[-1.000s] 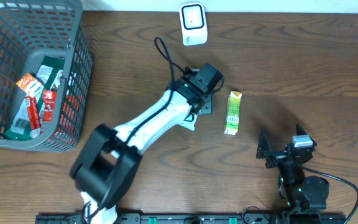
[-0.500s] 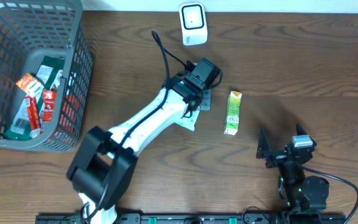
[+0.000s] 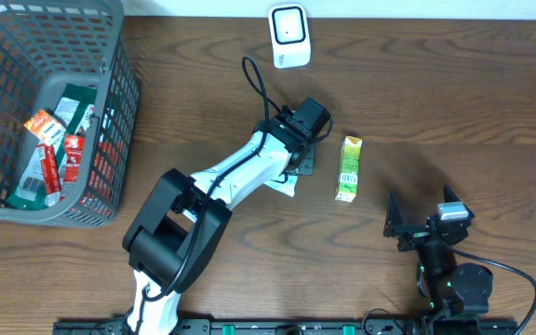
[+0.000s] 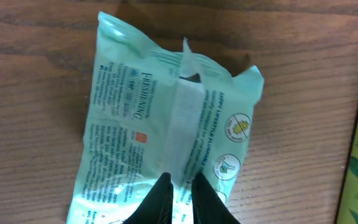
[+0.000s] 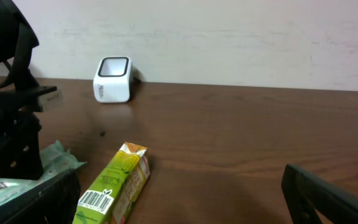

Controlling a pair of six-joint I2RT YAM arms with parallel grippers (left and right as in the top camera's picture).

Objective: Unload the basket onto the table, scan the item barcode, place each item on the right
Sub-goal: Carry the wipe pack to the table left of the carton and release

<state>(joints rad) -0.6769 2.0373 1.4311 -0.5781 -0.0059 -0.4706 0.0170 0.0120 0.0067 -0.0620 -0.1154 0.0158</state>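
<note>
A mint-green flat packet [image 4: 135,118] lies on the wooden table with its printed back and centre seam facing up. My left gripper [image 4: 182,196] is shut on that seam at the packet's near end, with the fingers almost touching. From overhead, the left gripper [image 3: 303,154] covers most of the packet [image 3: 285,184]. A yellow-green carton [image 3: 348,168] lies just to its right, and its barcode shows in the right wrist view [image 5: 114,185]. The white scanner [image 3: 288,35] stands at the table's back edge. My right gripper [image 3: 426,223] rests open near the front right, holding nothing.
A grey mesh basket [image 3: 119,65] at the far left holds several snack packets. The left arm's black cable loops up behind its wrist. In the right wrist view the scanner [image 5: 112,79] stands against the pale wall.
The left gripper's jaws have closed onto the green packet. The left arm's lower links have swung to the right. The carton and the right arm have not moved.
</note>
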